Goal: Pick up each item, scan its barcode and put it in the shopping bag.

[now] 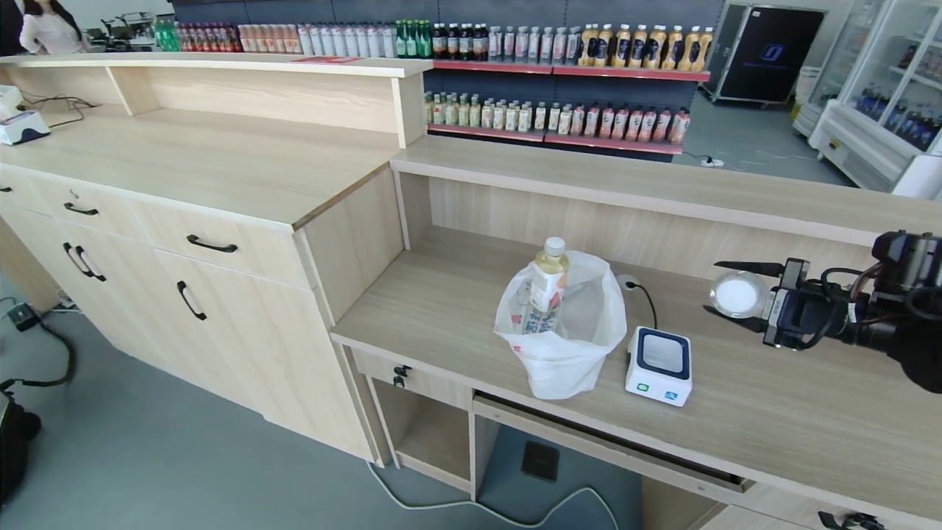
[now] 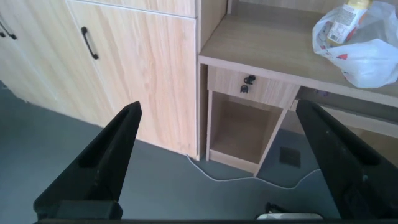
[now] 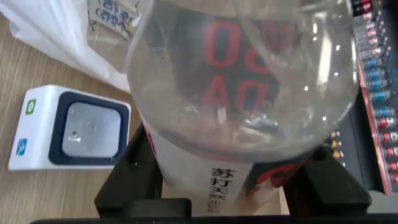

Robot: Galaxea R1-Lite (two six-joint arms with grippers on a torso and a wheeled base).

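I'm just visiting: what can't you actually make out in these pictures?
- Clear bottle in the right gripper: end-on in the head view, so its side and barcode are hidden.
- Its label, right wrist view: lower part cut off by the gripper and picture edge.
- Drink bottle, head view: lower half veiled by the shopping bag.

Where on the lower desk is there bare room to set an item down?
Bare wood lies on the desk between the tall cabinet's side panel and the shopping bag, and right of the scanner, below the right gripper and its bottle. Crowded: bag and scanner stand close together, with the scanner's cable behind.
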